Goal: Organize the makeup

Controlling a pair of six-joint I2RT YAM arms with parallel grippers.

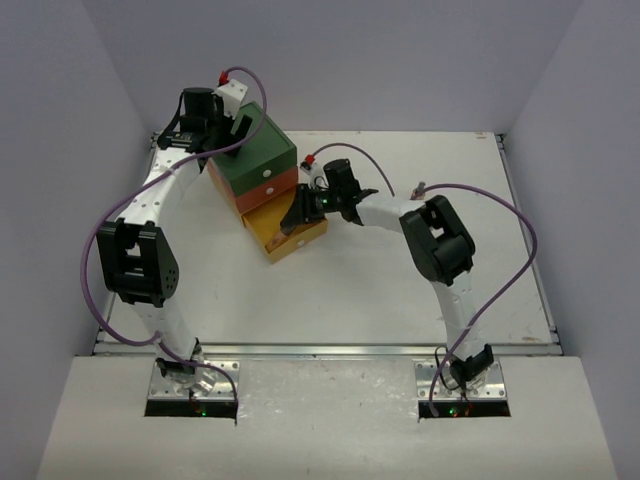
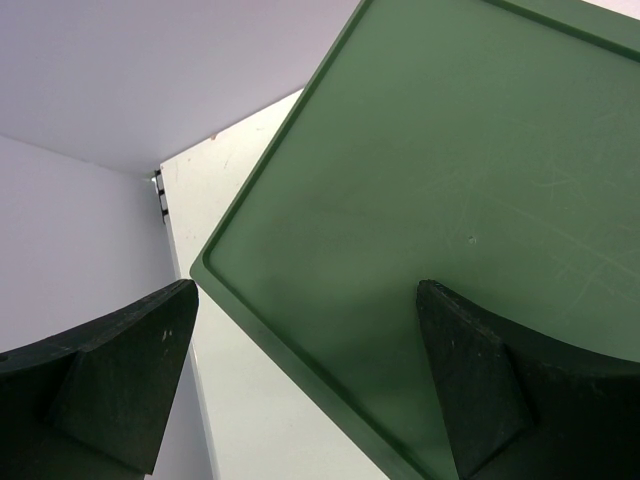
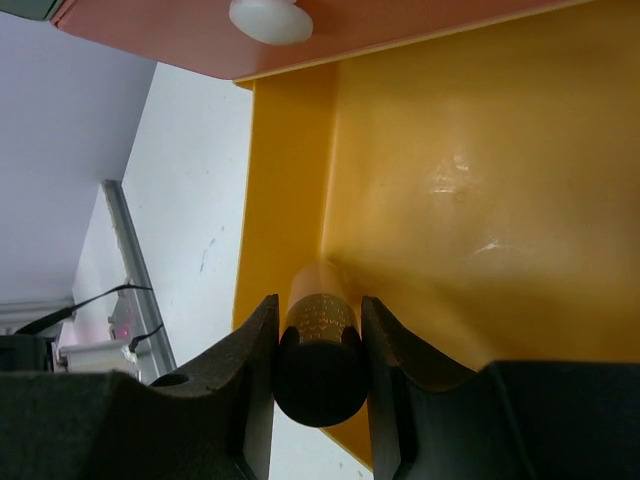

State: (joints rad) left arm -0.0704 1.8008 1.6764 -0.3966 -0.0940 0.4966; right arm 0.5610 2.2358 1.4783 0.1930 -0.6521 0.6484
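Easing the tube (image 3: 318, 350), clamped in the right gripper (image 3: 317, 315) at the wall of the open yellow drawer (image 3: 450, 200), further inside and low before release should stop it rolling out, while the left gripper (image 2: 307, 295), fingers apart over the green top (image 2: 450, 150), can brace the chest (image 1: 262, 160).

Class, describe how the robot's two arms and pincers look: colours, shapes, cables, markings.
Both the left arm and right arm have white links joined by bulky black housings. A purple cable loops loosely along each, with a red-tipped plug. The left pincer and right pincer have matte black, wedge-shaped fingers with curved inner faces. I see no lettering.
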